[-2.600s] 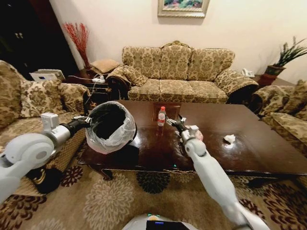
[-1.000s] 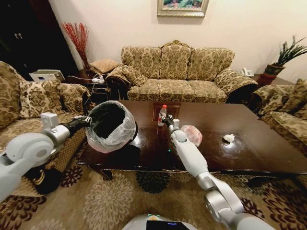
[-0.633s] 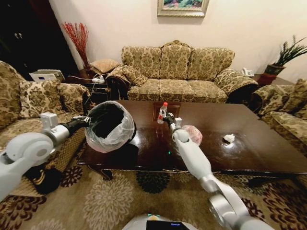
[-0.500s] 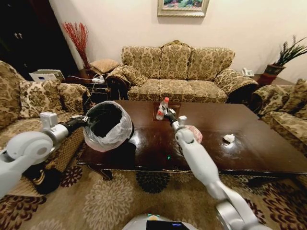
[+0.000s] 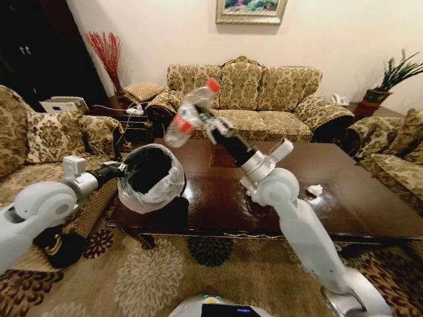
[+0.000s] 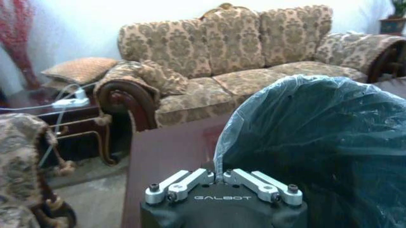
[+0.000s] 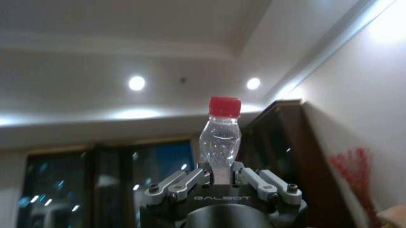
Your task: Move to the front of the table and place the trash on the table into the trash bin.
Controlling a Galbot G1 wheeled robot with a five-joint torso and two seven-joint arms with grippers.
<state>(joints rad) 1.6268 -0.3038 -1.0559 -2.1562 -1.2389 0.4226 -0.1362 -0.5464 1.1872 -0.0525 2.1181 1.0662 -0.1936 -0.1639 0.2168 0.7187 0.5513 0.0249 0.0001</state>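
Nearest the robot, on its left side, the left gripper (image 5: pixel 121 168) is closed on the rim of the small round black trash bin with a thin white plastic bag inside (image 5: pixel 151 177). It holds the bin up at the near left corner of the big dark shiny wooden surface with carved legs (image 5: pixel 344 198). The bin tips a little, so its open mouth faces up and toward the middle. In the left wrist view, the gripper (image 6: pixel 219 183) pinches the edge of the bag, and the bin (image 6: pixel 323 152) is right in front of it.

A bit farther off, the right gripper (image 5: pixel 206 122) is raised high above the surface. It is closed on the clear plastic bottle with a red cap and red label (image 5: pixel 188 115). The bottle is tilted, with its cap pointing up and away, and it is above the bin and a little behind it. In the right wrist view, the gripper (image 7: pixel 221 176) squeezes the bottle (image 7: pixel 221 137) around its middle, and the red cap sticks up.

Farther along the surface, on the right side, lies a small white paper ball (image 5: pixel 316 191), well apart from the bin.

Behind the surface stands a long sofa with a gold flower pattern (image 5: pixel 264 99).
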